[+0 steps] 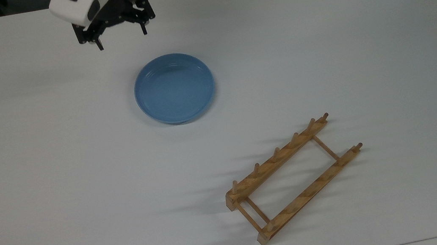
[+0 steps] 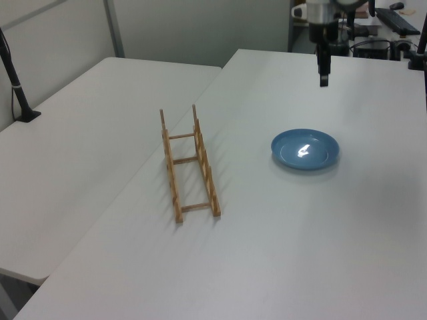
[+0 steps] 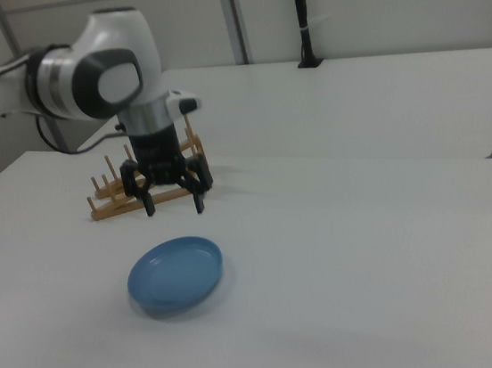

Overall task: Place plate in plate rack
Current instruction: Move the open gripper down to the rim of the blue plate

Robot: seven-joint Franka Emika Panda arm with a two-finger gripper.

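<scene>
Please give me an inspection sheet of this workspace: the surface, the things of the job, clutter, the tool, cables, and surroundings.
Surface: white table, bare apart from the job's things.
Plate: light blue, flat on the table, empty.
Plate rack: wooden, standing apart from the plate, no plate in it.
Clutter: nothing seen.
Tool: open, above the table, beyond the plate toward the top view's upper left, holding nothing.
Cables: one down a black post.
Surroundings: second white table alongside; partition walls.

Plate (image 1: 174,88) and rack (image 1: 293,179) — well apart.
</scene>
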